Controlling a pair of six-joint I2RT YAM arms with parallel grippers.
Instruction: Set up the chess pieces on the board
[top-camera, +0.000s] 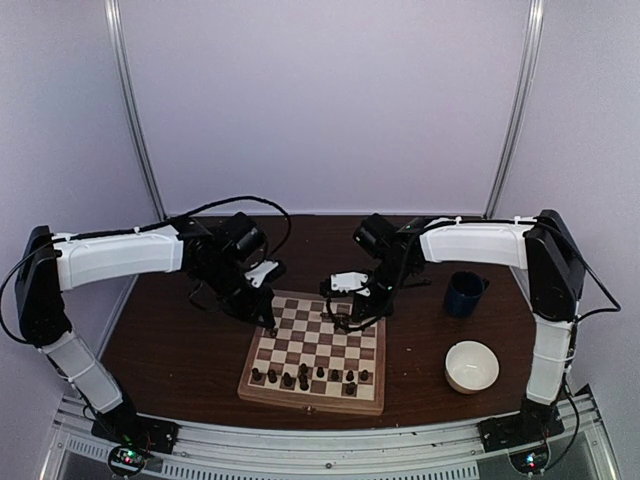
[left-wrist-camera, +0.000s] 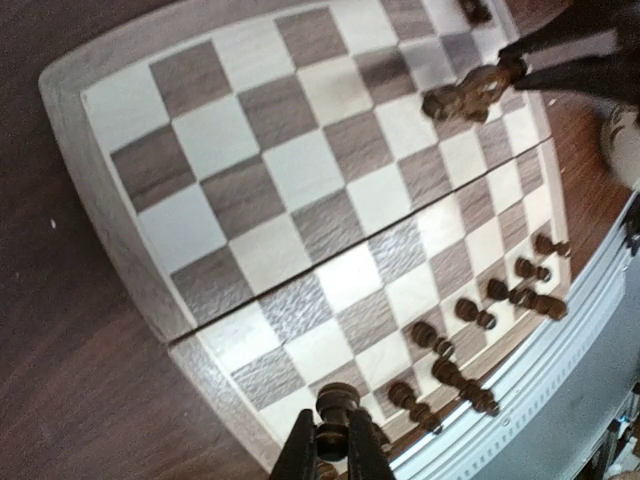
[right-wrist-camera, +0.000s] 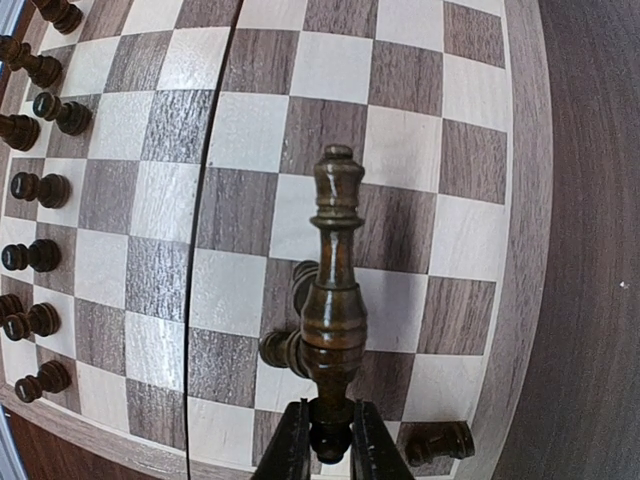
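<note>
board lies flat at the middle of the bench, with its fold seam running left to right. a mug and a bowl stand on the bench to the right, apart from the board.

left end effector hangs over the far-left part of the board, clenched on a small piece. right end effector hangs over the far-middle squares, clenched on the base of a tall piece.

most pieces stand along the two near ranks. loose pieces sit directly under the right end effector, and one lies on its side near the far border.

hazards:
- the tall piece is held at its base only. a sideways load on touchdown could swing it in the grip or tip it on release.
- lowering over the loose pieces could scatter them.
- both end effectors work the far half. crossing paths could make them collide.
- a base set astride the seam may rock.
</note>
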